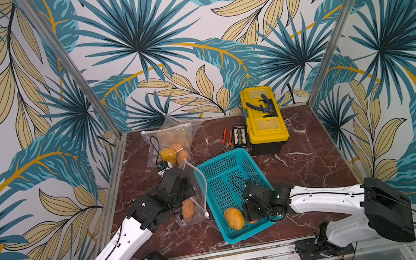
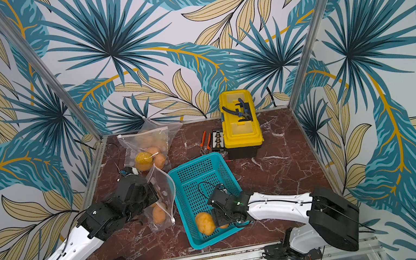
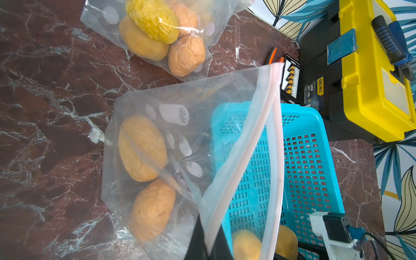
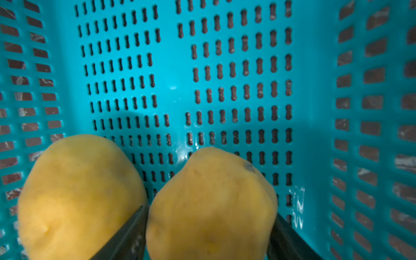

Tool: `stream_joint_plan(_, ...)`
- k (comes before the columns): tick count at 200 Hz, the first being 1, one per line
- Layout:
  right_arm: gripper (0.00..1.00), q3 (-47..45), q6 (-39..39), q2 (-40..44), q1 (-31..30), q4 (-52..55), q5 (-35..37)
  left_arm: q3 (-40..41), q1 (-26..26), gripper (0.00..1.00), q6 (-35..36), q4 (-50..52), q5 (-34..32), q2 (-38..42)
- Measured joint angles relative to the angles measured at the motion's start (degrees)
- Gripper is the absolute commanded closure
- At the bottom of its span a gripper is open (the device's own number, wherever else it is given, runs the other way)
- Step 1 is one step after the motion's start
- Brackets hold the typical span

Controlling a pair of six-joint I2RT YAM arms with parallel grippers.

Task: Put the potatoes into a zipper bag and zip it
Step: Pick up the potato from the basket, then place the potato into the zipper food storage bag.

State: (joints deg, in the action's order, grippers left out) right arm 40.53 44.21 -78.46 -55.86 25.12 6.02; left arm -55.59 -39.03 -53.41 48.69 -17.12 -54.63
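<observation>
A clear zipper bag (image 1: 197, 192) (image 3: 180, 101) stands left of the teal basket (image 1: 223, 162), its mouth held up and open. My left gripper (image 3: 208, 249) (image 1: 193, 192) is shut on the bag's rim film. Two potatoes (image 3: 141, 147) (image 3: 153, 209) lie inside this bag. Two more potatoes are in the basket's near end. My right gripper (image 4: 210, 211) (image 1: 251, 215) reaches down there, its fingers pressed on both sides of one potato (image 4: 211, 198). The other potato (image 4: 81, 198) (image 1: 234, 218) (image 2: 205, 223) lies right beside it.
A second clear bag (image 1: 172, 145) (image 3: 166, 33) with several potatoes lies at the back left. A yellow toolbox (image 1: 265, 118) stands at the back right, with orange-handled pliers (image 1: 227, 139) and a small black bit case (image 1: 239, 137) beside it on the marble table (image 1: 307, 165).
</observation>
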Motion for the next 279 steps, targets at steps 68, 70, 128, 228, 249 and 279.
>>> stream_joint_plan(68, 0.56, 1.0, -1.3, 12.5, -0.2, 5.4, 5.8, 0.0, 0.0, 1.00, 0.0, 0.0, 0.2, 0.0)
stream_joint_plan(70, 0.56, 1.2, -1.4, 13.2, -0.2, 5.7, 6.1, 0.0, 0.0, 1.00, 0.0, 0.0, 0.3, 0.0)
stream_joint_plan(128, 0.61, 10.2, -9.2, 22.8, -1.7, 5.8, 9.3, 0.0, 0.0, 1.00, 0.1, 0.0, 2.2, 0.0)
stream_joint_plan(228, 0.63, 28.4, -19.3, -1.8, -4.6, -3.2, -0.9, 0.0, 0.0, 1.00, 0.3, 0.0, 3.3, -0.1)
stream_joint_plan(249, 0.63, 31.8, -20.6, -5.7, -4.6, -3.9, -2.1, 0.0, 0.0, 1.00, 0.3, 0.0, 3.3, -0.1)
stream_joint_plan(279, 0.62, 35.7, -22.4, -9.6, -4.6, -4.8, -2.4, 0.0, 0.0, 1.00, 0.3, 0.0, 3.4, -0.1)
